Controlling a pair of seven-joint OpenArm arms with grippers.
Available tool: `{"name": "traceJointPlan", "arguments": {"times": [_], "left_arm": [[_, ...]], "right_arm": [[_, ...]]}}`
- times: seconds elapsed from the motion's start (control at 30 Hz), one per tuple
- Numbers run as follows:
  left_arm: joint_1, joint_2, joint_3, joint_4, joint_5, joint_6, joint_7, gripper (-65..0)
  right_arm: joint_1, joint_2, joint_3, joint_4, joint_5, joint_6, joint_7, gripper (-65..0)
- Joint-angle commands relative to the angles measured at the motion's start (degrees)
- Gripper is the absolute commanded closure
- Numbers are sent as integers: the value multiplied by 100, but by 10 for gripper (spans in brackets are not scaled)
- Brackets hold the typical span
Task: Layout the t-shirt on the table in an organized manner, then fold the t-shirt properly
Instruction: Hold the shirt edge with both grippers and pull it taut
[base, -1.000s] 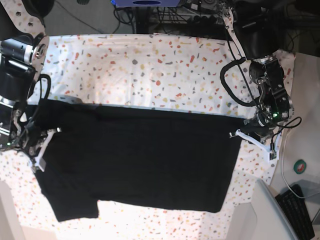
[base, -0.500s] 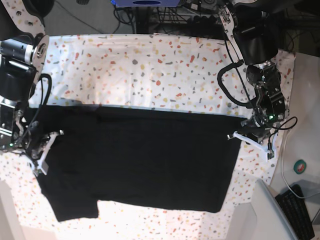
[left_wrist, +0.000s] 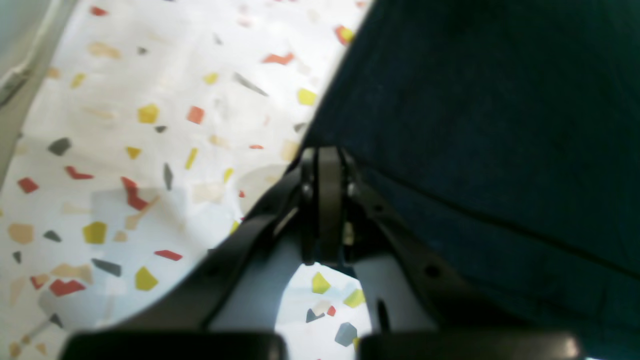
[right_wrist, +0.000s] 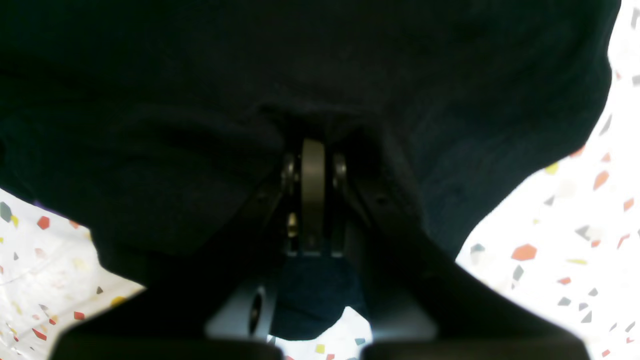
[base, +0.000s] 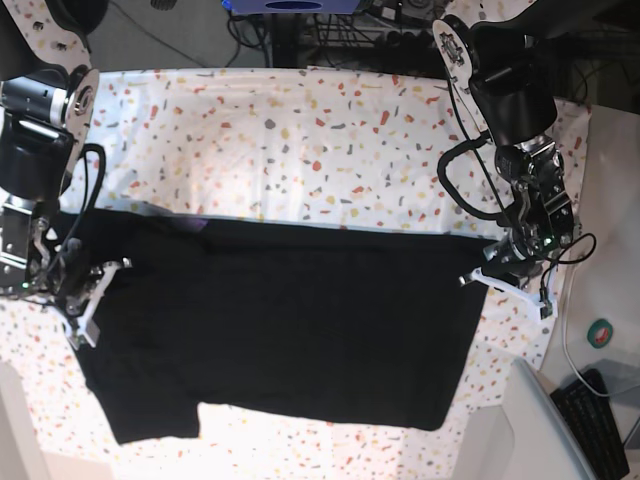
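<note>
The black short-sleeved cloth t-shirt (base: 280, 325) lies spread flat across the near half of the white terrazzo-flecked table (base: 300, 130), pinched at both side edges: on the shirt's left in the base view the right gripper (right_wrist: 312, 165) is clamped on a bunched fold of cloth, and at the shirt's right edge the left gripper (left_wrist: 322, 170) is closed on the hem. Main risk as I judge it: uneven pull between the arms skews or rucks the shirt, or the thin hem slips from the left gripper's pinch. There's bare table beyond the shirt's far edge, but little margin at either side edge.
</note>
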Motion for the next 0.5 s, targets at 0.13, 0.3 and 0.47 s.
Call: {"name": "traceJointPlan", "arguments": {"times": [0.13, 0.3, 0.47], "left_arm": [[-178, -66, -25, 73, -46, -4, -127, 0], [-178, -66, -25, 73, -46, -4, -127, 0], [-266, -66, -43, 73, -55, -4, -127, -237]], "right_arm": [[190, 79, 33, 59, 67, -20, 98, 0], [190, 79, 33, 59, 67, -20, 98, 0], [190, 71, 305, 112, 93, -20, 116, -266]]}}
